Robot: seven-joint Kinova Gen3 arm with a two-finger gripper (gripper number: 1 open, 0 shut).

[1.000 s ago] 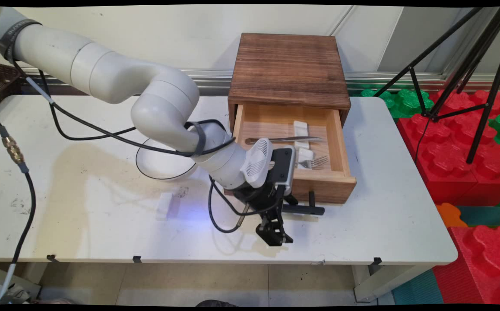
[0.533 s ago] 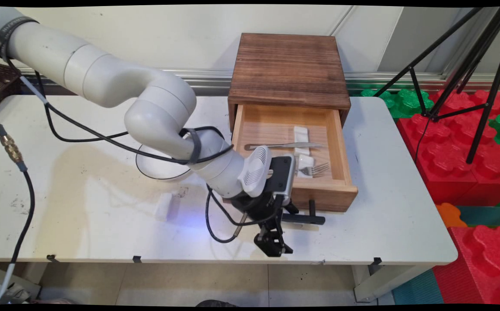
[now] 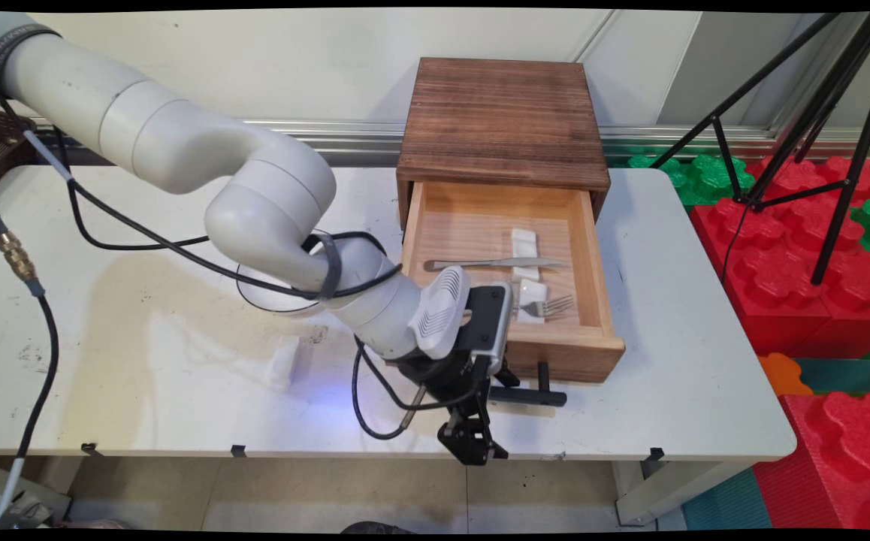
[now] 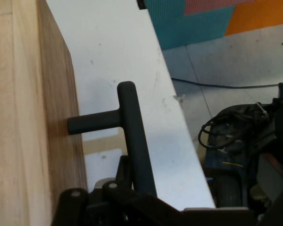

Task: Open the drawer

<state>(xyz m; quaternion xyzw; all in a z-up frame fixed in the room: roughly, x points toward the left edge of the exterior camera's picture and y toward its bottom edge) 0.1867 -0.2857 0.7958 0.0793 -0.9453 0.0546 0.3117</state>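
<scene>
A dark wooden box (image 3: 502, 120) stands at the back of the table, and its light wooden drawer (image 3: 593, 255) is pulled far out toward the near edge. My gripper (image 3: 499, 386) is open at the left end of the drawer's black T-shaped handle (image 3: 536, 395). In the hand view the handle (image 4: 129, 122) runs from the drawer front (image 4: 42, 117) down into my gripper (image 4: 137, 187). Inside the drawer lie a knife (image 3: 491, 263), a fork (image 3: 549, 306) and two white rests (image 3: 523, 242).
A white plate with a dark rim sits left of the drawer, half hidden by the arm. A small white block (image 3: 282, 361) lies on the table (image 3: 142, 391). The near table edge is just below the gripper. A black tripod (image 3: 818, 113) and red foam blocks (image 3: 803, 248) stand at the right.
The drawer has slid further out toward the near edge, drawn by my gripper on its handle. The arm and gripper have moved the same way, nearer the table's front edge.
</scene>
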